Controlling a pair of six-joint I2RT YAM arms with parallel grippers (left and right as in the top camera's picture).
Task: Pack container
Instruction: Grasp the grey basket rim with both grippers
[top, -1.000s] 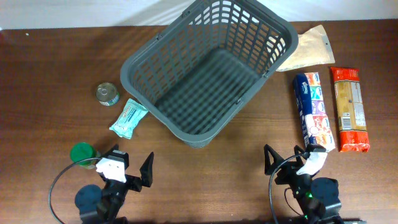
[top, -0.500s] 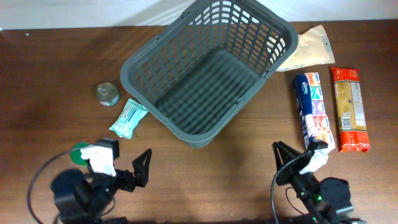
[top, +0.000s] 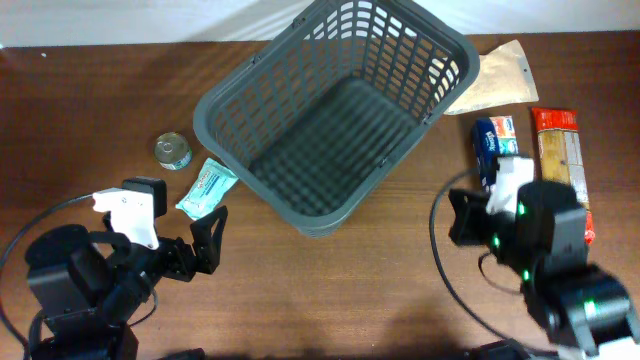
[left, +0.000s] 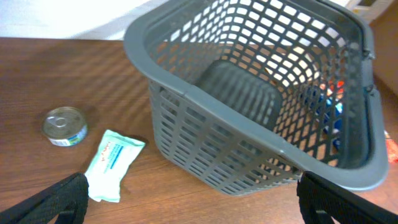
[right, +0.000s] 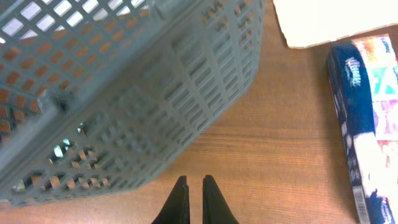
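Black fingers of the left tool (left: 191, 180) are spread wide with nothing between them. It hangs over the brown wood surface (top: 380, 270). Just ahead of it and slightly left, a pale green wipes pack (left: 112, 165) lies flat. Beyond that, further left, we see a small tin can (left: 64, 126), upright and apart from the pack. Ahead and to the right of this tool sits the container (top: 330, 140), a dark-grey lattice basket, open side up on the surface, its solid floor bare. Its near wall is close to the wipes pack but not touching.

The right tool (right: 194, 186) has its fingers drawn almost together, only a thin slit between them, gripping nothing, with bare surface under the tips. We mark the container wall ahead and left of it, near but apart. To its right a blue tissue pack (right: 367, 118) lies lengthwise on the surface. In the overhead view the arm covers most of it. Further right, just beside the tissue pack, is an orange-red packet (top: 553, 125), also partly under the arm. Ahead-right of the tool, past the tissue pack, a tan padded envelope (top: 497, 78) runs under the container rim at one corner. Whether they touch we cannot tell.
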